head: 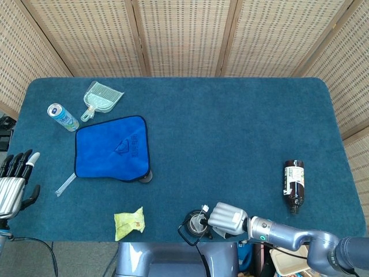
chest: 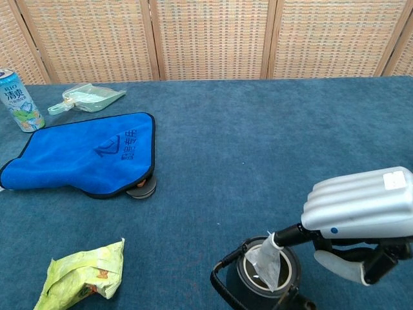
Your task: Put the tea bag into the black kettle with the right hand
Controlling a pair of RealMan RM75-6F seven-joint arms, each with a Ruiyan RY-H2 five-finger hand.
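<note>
Insertion is nearly finished: the right hand point(chest: 358, 219) rests a fingertip on the tea bag point(chest: 266, 263), sitting in the black kettle point(chest: 264, 284) mouth near the tabletop's front edge. Next, press gently, then withdraw.

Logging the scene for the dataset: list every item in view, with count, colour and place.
black kettle: one, black, near table edge, open top
tea bag: one, white, in the kettle mouth
cloth: one, blue, left of centre
can: one, blue-white, far left
dustpan: one, pale green, behind the cloth
wrapper: one, yellow-green, near edge
bottle: one, dark brown, lying at right
table: one, blue-covered
left hand: one, silver-black, left edge, holding nothing
right hand: one, silver, fingertip on the tea bag
</note>
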